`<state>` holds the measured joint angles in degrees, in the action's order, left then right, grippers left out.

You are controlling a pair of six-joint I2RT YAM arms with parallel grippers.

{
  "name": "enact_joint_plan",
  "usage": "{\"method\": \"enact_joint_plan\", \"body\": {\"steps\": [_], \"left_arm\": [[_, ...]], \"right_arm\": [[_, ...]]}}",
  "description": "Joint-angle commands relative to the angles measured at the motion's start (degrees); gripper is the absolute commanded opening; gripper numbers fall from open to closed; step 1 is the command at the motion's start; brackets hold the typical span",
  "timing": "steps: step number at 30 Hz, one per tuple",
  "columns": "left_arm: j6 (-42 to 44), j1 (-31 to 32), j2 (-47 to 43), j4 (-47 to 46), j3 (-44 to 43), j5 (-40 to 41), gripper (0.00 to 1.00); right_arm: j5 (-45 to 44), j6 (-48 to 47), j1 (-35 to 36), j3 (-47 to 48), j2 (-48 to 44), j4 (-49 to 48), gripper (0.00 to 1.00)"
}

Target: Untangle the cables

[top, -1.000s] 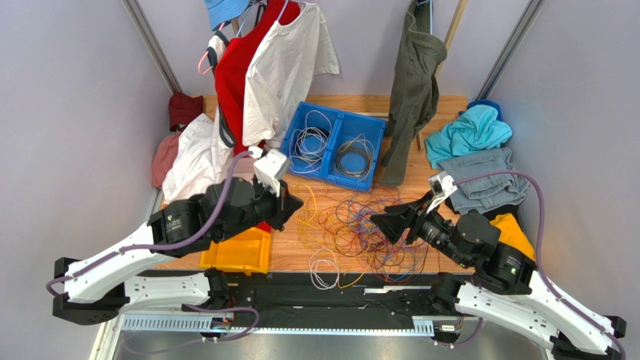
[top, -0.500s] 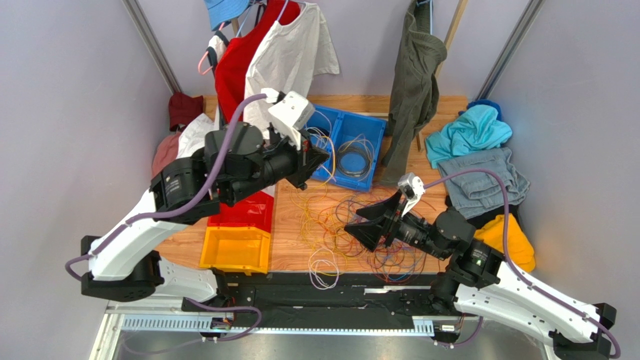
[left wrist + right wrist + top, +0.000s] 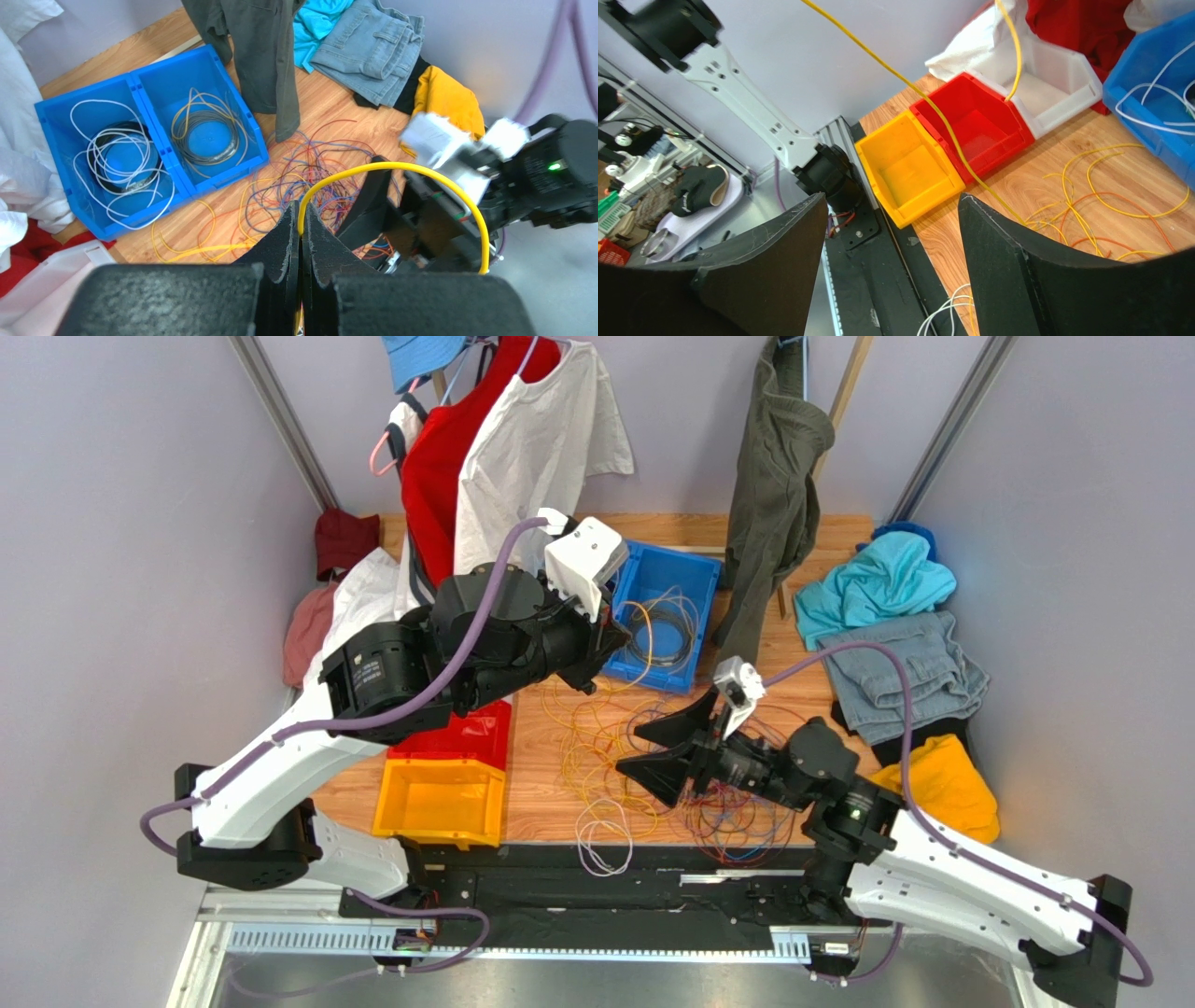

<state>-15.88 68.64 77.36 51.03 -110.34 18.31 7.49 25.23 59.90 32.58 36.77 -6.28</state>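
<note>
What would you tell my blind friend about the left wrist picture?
The left gripper pinches a yellow cable that loops up above a tangle of coloured cables on the wooden table. Behind, a blue bin holds coiled wires.

We see a worktop point(image 3: 1046, 175) of smooth, pale wood with visible grain. The blue bin point(image 3: 210, 66) is glossy plastic. On the left gripper point(image 3: 300, 213) the fingers point(image 3: 281, 245) look matt black and grainy; the yellow cable point(image 3: 421, 171) is smooth and shiny, the jeans point(image 3: 372, 49) soft denim cloth.

Pale lilac-grey walls point(image 3: 126, 546), slanted metal poles point(image 3: 288, 427), wooden tabletop point(image 3: 842, 532), even light.
</note>
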Motion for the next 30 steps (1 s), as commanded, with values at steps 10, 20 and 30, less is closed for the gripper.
{"method": "enact_joint_plan", "body": {"steps": [10, 20, 30], "left_arm": [[0.41, 0.18, -1.77, -2.51, 0.83, -2.31, 0.00], [0.06, 0.26, -4.76, -4.09, 5.22, -1.87, 0.00], [-4.51, 0.18, -15.21, -12.88, 29.55, 4.80, 0.00]], "right_arm": [[-7.39, -0.80, 0.57, 0.73, 15.42, -16.03, 0.71], [-8.36, 1.48, 0.66, 2.84, 23.70, -23.43, 0.31], [-15.48, -4.92, 0.75, 14.87, 10.42, 8.26, 0.00]]}}
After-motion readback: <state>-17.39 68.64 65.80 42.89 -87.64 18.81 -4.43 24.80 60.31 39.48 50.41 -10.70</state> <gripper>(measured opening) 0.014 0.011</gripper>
